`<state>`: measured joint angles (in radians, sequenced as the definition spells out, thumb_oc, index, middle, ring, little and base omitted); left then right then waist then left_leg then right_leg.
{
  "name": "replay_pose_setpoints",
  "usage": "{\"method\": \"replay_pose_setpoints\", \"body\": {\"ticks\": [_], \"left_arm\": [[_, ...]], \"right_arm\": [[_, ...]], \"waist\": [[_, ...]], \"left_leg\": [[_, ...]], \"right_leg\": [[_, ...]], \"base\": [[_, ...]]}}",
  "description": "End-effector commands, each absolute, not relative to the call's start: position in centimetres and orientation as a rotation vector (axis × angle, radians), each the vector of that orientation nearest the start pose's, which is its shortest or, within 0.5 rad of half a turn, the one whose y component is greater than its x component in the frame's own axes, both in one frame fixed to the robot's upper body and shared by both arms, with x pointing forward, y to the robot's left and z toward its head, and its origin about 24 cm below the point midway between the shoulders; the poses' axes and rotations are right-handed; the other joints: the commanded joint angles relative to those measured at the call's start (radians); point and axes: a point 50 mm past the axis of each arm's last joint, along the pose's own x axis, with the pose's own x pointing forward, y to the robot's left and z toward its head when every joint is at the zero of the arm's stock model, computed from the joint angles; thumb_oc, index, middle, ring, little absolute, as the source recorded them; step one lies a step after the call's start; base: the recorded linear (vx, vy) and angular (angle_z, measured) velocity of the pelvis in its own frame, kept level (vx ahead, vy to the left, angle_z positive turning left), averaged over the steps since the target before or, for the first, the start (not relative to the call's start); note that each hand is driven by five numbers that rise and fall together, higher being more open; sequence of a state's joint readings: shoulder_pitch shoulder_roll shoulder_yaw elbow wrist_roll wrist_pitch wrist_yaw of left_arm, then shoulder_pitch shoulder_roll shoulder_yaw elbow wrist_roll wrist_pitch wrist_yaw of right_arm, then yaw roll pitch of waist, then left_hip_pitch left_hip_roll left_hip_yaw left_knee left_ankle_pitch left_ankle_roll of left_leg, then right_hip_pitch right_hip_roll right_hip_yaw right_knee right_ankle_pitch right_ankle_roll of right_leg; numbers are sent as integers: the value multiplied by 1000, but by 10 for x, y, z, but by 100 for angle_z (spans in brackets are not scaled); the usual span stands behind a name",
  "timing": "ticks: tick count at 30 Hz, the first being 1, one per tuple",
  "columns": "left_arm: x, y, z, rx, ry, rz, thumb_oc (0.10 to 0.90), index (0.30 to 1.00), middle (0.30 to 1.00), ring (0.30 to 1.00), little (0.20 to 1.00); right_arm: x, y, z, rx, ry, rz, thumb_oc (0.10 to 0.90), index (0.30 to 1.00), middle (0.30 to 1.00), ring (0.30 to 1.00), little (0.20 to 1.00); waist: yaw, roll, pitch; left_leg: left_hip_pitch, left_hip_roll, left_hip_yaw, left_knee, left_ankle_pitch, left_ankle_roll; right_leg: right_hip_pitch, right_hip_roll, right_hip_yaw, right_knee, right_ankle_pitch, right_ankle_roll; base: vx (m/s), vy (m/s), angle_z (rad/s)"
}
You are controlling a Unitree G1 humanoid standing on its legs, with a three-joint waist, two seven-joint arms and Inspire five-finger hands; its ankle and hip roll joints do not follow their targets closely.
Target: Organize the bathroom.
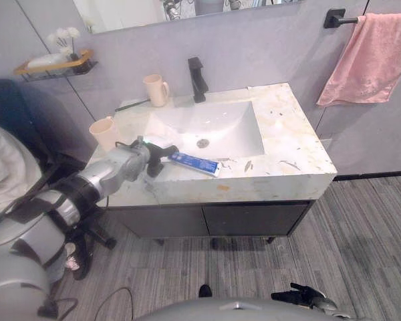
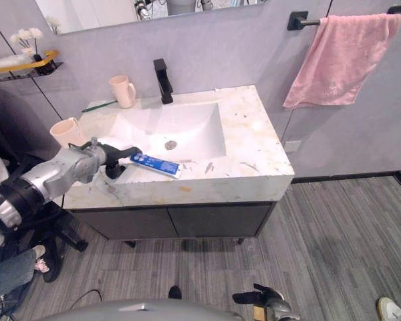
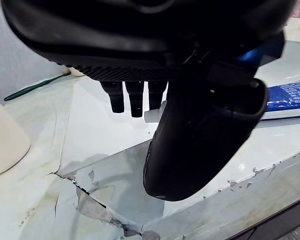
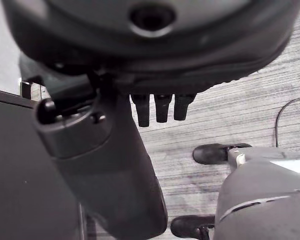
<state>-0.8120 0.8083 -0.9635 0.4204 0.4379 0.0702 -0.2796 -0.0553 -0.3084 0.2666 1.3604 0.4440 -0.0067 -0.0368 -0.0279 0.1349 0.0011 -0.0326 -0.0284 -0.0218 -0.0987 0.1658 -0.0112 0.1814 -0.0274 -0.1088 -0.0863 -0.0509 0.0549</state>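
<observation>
The left hand (image 1: 157,155) hovers low over the front left of the counter (image 1: 301,150), its fingers hanging loosely straight and apart from the thumb, with nothing in them. Just past its fingertips lies the toothpaste tube (image 1: 194,162), flat on the counter's front strip beside the basin (image 1: 214,127). The tube's white cap end sits nearest the hand, at or just short of the fingers; whether they touch it cannot be told. Its long axis runs away from the hand along the front edge, tail pointing to the robot's right and slightly toward the robot.

The step in hand looks like the approach to pick up the tube, not yet a grasp. The next move likely calls for the hand to reach a little further over the tube, settle thumb and fingers on either side of its width near the cap end, and close before lifting.

Behind the hand, on its outer side, stands a cup (image 1: 104,132). A second cup (image 1: 156,89) stands further back near the tap (image 1: 197,79), with a green toothbrush (image 1: 132,104) lying beside it.

The right hand (image 4: 115,165) hangs low over the floor, relaxed and empty.
</observation>
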Motion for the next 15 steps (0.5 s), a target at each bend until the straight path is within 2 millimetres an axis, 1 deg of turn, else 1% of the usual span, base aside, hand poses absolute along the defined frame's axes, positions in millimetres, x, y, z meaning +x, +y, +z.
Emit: {"method": "replay_pose_setpoints", "body": {"ticks": [1, 3, 9, 10, 15], "left_arm": [[365, 183, 112, 1583, 97, -521, 800, 900, 900, 900, 900], [364, 182, 104, 1560, 108, -515, 800, 900, 900, 900, 900], [362, 183, 96, 1552, 111, -514, 800, 900, 900, 900, 900], [360, 183, 92, 1550, 117, -532, 800, 900, 900, 900, 900], [358, 181, 89, 1562, 118, -563, 800, 900, 900, 900, 900]], "right_arm": [[115, -259, -150, -109, 1177, -289, 800, 900, 900, 900, 900], [115, -259, -150, -109, 1179, -287, 800, 900, 900, 900, 900], [118, -258, -150, -111, 1180, -286, 800, 900, 900, 900, 900], [116, -258, -151, -110, 1183, -287, 800, 900, 900, 900, 900], [114, -257, -151, -106, 1186, -289, 800, 900, 900, 900, 900]], "waist": [[6, -28, 42], [7, -29, 42], [9, -29, 49], [10, -28, 51], [10, -27, 50]], "left_leg": [[39, -41, -25, 11, -77, 5], [37, -38, -21, 11, -75, 2], [30, -34, -15, 11, -69, -1], [29, -33, -13, 11, -69, -2], [25, -31, -9, 11, -67, -3]], "right_leg": [[-87, -8, -54, -1, 89, 19], [-88, -6, -53, -1, 91, 19], [-93, -5, -52, -1, 95, 18], [-92, -5, -54, -1, 94, 19], [-93, -3, -57, -1, 93, 19]], "base": [[-25, -32, 10], [-30, -33, 10], [-39, -14, 2], [-35, -13, 0], [-7, -4, 0]]}}
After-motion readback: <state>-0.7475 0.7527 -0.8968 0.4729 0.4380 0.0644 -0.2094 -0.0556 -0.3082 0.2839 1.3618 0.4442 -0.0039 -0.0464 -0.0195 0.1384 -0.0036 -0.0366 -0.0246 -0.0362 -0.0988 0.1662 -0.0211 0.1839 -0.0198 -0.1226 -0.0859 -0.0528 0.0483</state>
